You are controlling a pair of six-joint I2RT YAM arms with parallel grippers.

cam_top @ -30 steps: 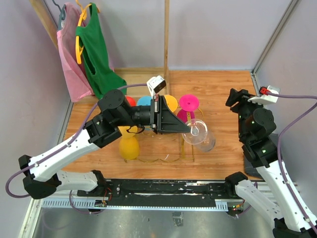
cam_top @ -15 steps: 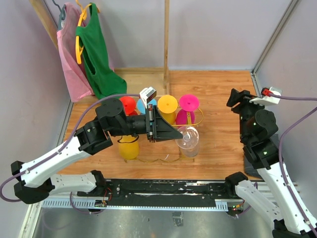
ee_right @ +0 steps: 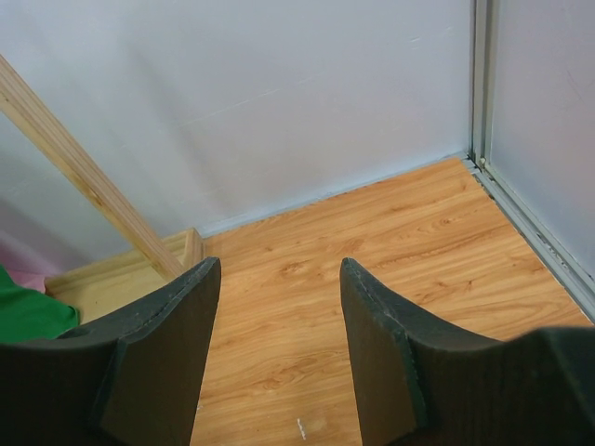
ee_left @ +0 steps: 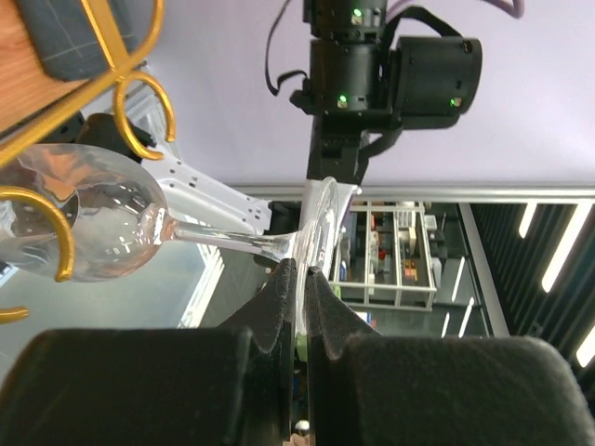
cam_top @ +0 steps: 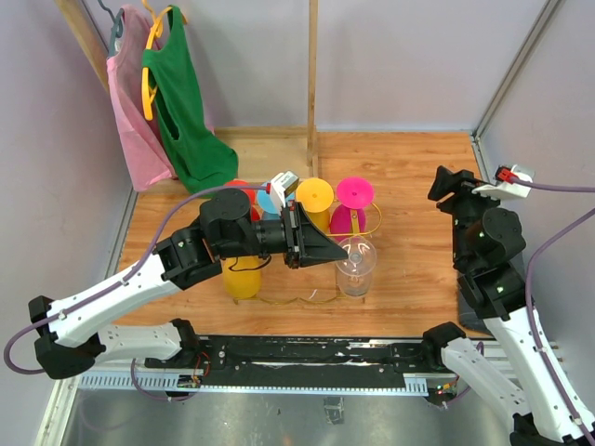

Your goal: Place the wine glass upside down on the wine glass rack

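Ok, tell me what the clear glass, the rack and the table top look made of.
Wine glass: clear glass or plastic, see-through with glints. Wine glass rack: likely metal wire, shiny gold finish. Table top: wood or laminate, visible grain, matte.

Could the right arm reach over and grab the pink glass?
Probably yes. The right pincer is open, holds nothing, and only bare table lies between it and the pink glass.
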